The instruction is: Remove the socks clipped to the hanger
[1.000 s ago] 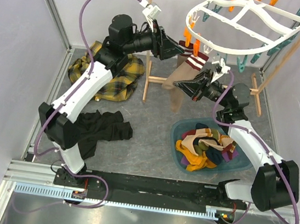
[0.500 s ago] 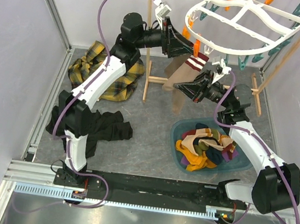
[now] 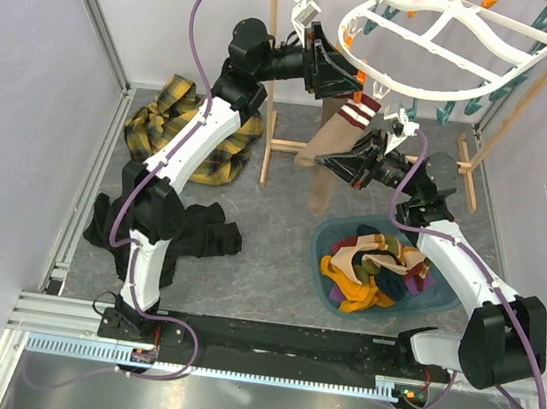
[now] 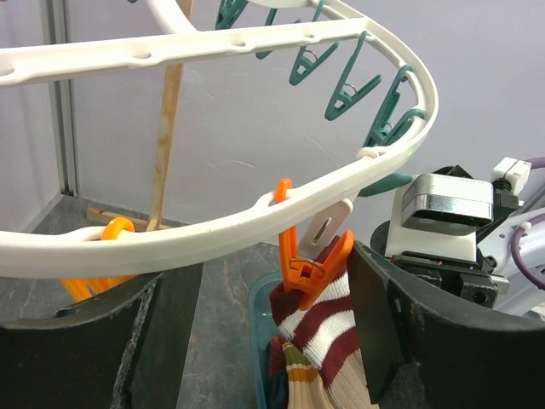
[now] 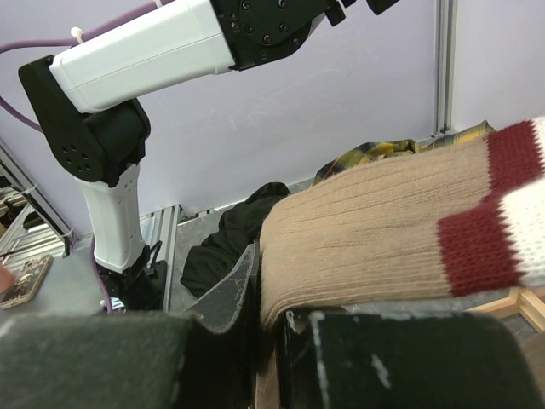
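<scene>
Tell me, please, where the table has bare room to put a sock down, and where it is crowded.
Bare grey table lies between the black garment and the blue basin, reaching back to the wooden stand's foot. It is crowded under the hanger, where the left gripper, the right gripper and the beige sock are close together.

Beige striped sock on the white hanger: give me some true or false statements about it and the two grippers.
1. The beige ribbed sock with maroon and white stripes hangs from an orange plastic clip on the white oval plastic hanger. True.
2. The left gripper is shut on the sock. False: it is open, one finger either side of the clip.
3. The right gripper pinches the sock. True.
4. The teal plastic basin is empty. False: it holds a pile of socks.
</scene>
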Action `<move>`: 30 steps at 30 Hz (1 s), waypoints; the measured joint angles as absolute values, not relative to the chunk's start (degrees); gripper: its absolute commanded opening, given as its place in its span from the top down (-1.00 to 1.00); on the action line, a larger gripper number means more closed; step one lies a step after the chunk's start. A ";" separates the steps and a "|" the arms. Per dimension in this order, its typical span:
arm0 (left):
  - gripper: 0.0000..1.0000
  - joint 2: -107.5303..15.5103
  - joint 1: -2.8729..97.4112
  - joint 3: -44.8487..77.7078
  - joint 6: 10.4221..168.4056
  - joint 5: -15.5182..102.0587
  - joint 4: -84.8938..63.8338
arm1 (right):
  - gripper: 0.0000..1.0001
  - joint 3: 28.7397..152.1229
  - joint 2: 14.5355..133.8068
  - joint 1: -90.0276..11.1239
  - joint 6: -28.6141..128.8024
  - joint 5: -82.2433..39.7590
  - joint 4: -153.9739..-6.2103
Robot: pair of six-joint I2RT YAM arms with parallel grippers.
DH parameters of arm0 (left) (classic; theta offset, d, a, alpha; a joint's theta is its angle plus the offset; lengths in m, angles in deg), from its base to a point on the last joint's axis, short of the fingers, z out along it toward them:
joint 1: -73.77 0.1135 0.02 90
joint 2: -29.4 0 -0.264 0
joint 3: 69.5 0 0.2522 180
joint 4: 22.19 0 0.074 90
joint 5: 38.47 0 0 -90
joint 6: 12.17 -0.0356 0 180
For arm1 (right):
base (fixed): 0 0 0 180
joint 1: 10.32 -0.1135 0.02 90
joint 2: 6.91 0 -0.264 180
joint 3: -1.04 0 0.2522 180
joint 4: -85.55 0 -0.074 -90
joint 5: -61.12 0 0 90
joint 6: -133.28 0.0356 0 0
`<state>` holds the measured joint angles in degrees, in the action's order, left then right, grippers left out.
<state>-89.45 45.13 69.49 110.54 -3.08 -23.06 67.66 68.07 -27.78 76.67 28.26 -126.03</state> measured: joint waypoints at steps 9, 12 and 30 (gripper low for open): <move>-0.05 -92.18 44.97 72.09 113.41 -4.56 -25.29 | 0.69 67.66 68.18 -27.78 77.41 28.98 -126.07; 0.48 -92.40 44.73 72.16 114.24 -4.65 -25.77 | 0.69 67.66 68.20 -27.76 77.61 29.31 -126.07; 0.95 -92.84 44.36 73.69 116.55 -2.86 -26.56 | 0.70 66.08 57.54 -27.78 81.61 9.68 -97.38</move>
